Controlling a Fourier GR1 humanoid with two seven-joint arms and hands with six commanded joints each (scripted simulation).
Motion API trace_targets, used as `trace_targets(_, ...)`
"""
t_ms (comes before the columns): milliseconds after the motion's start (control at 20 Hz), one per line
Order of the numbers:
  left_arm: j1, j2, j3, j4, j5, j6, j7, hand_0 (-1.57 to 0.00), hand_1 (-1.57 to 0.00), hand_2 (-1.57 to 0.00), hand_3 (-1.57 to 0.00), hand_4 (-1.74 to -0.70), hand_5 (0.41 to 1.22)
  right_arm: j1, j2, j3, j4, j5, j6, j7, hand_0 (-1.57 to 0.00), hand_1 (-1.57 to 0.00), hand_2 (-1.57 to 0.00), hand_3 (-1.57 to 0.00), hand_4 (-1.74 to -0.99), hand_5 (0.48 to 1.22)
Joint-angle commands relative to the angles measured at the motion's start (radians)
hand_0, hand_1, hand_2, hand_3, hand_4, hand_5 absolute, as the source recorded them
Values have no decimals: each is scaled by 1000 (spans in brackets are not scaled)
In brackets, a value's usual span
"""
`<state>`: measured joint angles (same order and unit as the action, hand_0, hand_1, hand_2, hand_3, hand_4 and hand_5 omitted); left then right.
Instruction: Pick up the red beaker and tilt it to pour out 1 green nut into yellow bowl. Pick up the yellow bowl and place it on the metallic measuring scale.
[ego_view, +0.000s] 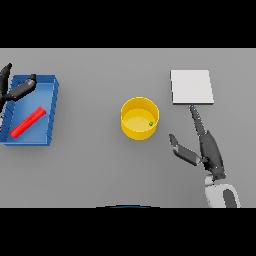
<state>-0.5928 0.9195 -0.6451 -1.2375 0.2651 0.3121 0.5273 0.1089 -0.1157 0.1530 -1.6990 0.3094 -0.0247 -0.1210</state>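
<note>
Your right robot hand (207, 147) hung spread right of the yellow bowl (140, 118) holding a green nut (151, 124), left robot hand (17, 89) spread over the blue tray (52, 107), red beaker (28, 122) lying inside, scale (192, 87) far right on the desk (95, 160).

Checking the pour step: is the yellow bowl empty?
No. One green nut lies inside the yellow bowl, near its right wall.

The right hand (209, 150) is dark grey to black, with long slim fingers and a shorter, paler grey thumb. Behind it sits a rounded white forearm cuff with a grey inset panel. The left hand (15, 90) shows the same dark, slender build.
</note>
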Motion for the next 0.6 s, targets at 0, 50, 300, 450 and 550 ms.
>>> trace_targets(0, 4, -4, -2, 1, -4, 7, -10, -32, -26, -26, -24, -780, 679, -21, -12, 6, 4, -1, 21, 1, 1, 1, 1, 1, -1162, 694)
trace_targets(50, 8, 1, 1, -7, 1, 8, -9, -25, -20, -21, -19, -776, 685, -48, -39, 12, 13, 12, 42, -2, 1, 1, 1, 1, -1180, 708)
trace_targets(300, 8, -21, -6, 12, 4, 11, -6, -8, -6, -6, -6, -792, 709, -195, -149, 78, 54, 127, 132, 52, 1, 1, 1, 1, -1268, 691)
trace_targets(450, 4, -24, -10, 9, 2, 8, -10, -3, -3, -3, -2, -795, 708, -285, -223, 150, 93, 255, 173, 54, 1, 1, 1, 1, -1279, 671)
trace_targets(550, 4, -19, -14, -5, 0, 10, 1, -2, -1, -1, -1, -793, 712, -356, -264, 195, 119, 312, 218, 44, 1, 1, 1, 1, -1276, 668)
